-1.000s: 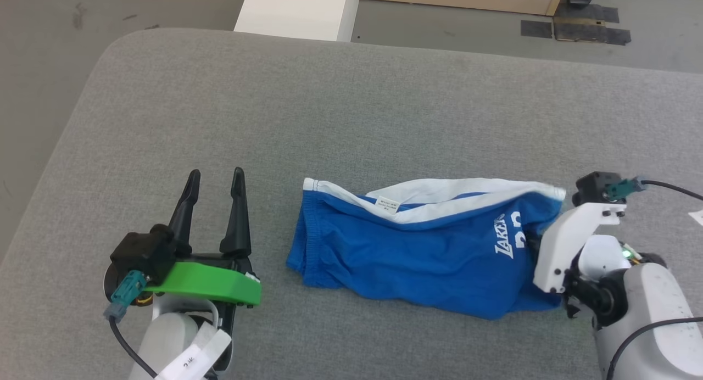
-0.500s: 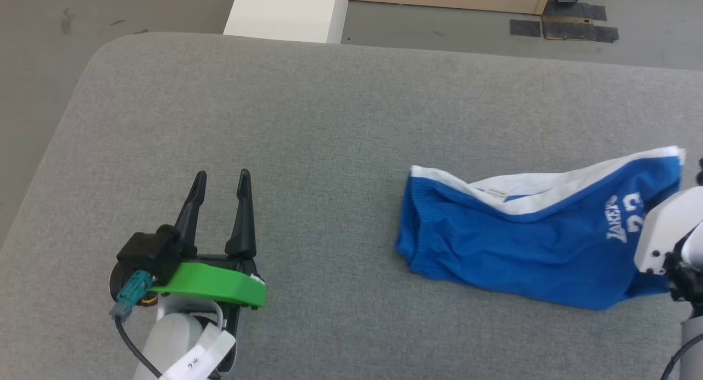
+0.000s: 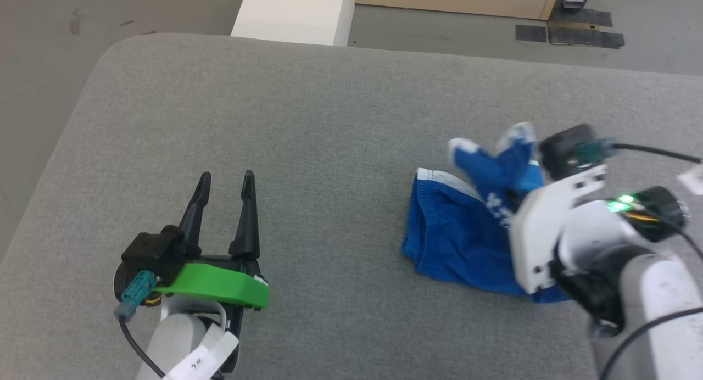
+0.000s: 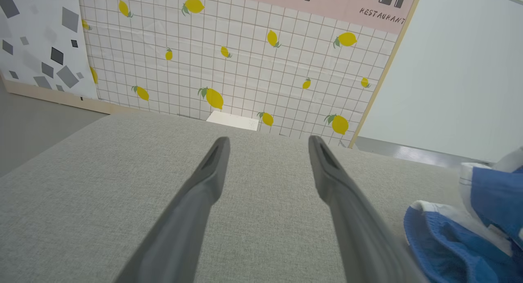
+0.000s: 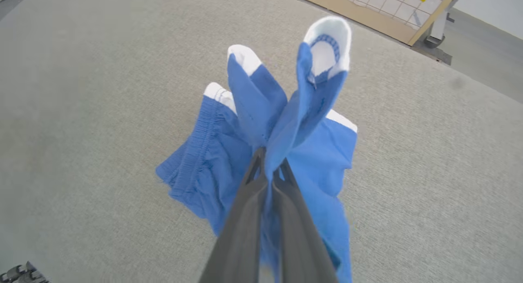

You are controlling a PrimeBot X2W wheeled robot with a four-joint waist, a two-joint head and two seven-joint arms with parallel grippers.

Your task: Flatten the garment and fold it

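Has swung one end of the shorts (image 3: pixel 445 248) up over the rest, pinched in the right gripper (image 5: pixel 269 162), on the table's (image 3: pixel 329 122) right. Holds left gripper (image 3: pixel 225 185) spread, near left. May fold in creases if dropped this bunched.

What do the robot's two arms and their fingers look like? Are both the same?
Nearly twins: pale grey-white forearms, each ending in two long, tapering dark fingers. The left gripper sits on a bright green bracket; the right gripper on a white bracket. Each has a teal plug with a black cable. A white paper label hangs on the left; green lights glow on the right.
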